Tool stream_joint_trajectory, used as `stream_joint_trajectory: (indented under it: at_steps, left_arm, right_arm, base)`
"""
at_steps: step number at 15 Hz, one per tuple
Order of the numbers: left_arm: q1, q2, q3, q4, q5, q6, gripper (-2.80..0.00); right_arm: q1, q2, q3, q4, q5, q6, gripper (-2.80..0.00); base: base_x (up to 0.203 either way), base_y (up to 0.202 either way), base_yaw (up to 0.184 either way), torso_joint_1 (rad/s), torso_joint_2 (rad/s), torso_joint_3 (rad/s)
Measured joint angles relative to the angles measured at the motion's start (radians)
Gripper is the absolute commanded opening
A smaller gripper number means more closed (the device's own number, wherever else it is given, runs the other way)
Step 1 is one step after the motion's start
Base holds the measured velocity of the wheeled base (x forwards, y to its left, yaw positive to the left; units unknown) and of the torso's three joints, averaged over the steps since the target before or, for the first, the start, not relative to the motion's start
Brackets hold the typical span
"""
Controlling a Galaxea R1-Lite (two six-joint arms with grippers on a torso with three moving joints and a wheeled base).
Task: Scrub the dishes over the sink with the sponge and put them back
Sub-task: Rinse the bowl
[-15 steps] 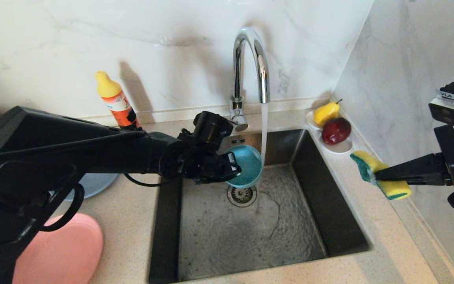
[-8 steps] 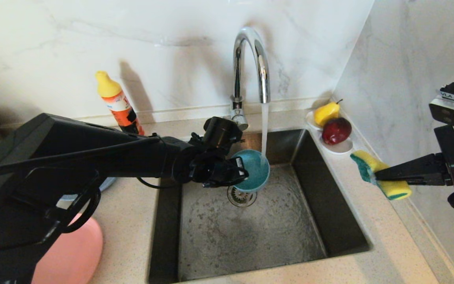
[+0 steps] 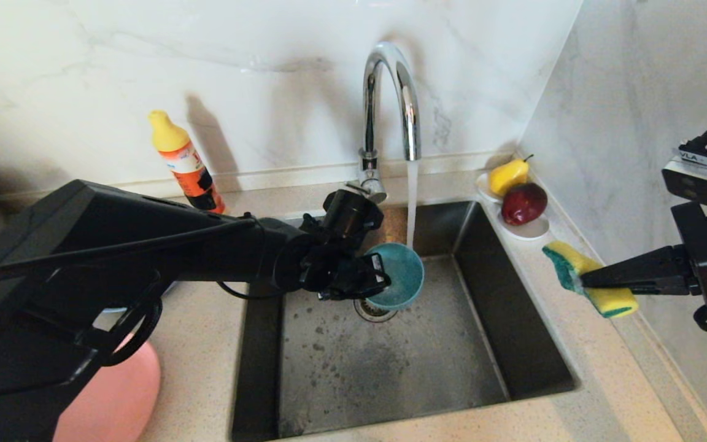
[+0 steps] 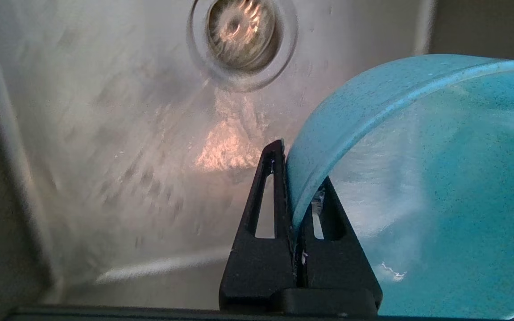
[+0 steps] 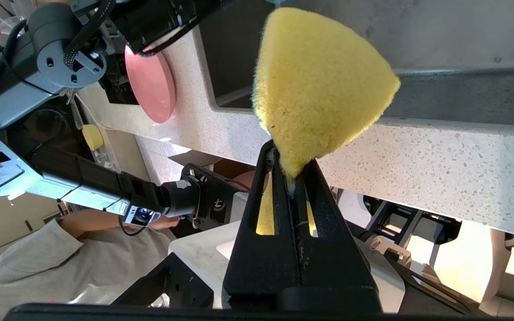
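Two grips for you: left gripper [image 3: 384, 279] clamps the teal bowl [image 3: 399, 273] under the faucet [image 3: 390, 104]; at three o'clock, right gripper [image 3: 582, 280] pinches the sponge [image 3: 587, 282].

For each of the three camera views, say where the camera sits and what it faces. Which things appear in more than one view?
Head view: high up, looking down at the sink; both arms show.
Left wrist view: behind the left gripper, clamped on the teal bowl above the drain.
Right wrist view: behind the right gripper, pinching the sponge.
Shared: bowl and sponge each also appear in the head view.
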Motion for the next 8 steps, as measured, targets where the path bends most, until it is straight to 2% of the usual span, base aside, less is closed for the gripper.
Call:
stream_joint_trajectory:
  at_steps: [2, 8]
  left_arm:
    - [-0.003, -0.007, 0.009, 0.032, -0.029, -0.005, -2.80]
    - [-0.003, -0.014, 0.015, 0.021, -0.031, -0.007, -2.80]
  right_arm:
    - [0.000, 0.006, 0.001, -0.001, 0.000, 0.000, -2.80]
    - [0.001, 0.017, 0.001, -0.034, 0.008, 0.003, -2.80]
  base:
    - [0.000, 0.000, 0.000, 0.000, 0.00, 0.000]
    - [0.000, 0.000, 0.000, 0.000, 0.00, 0.000]
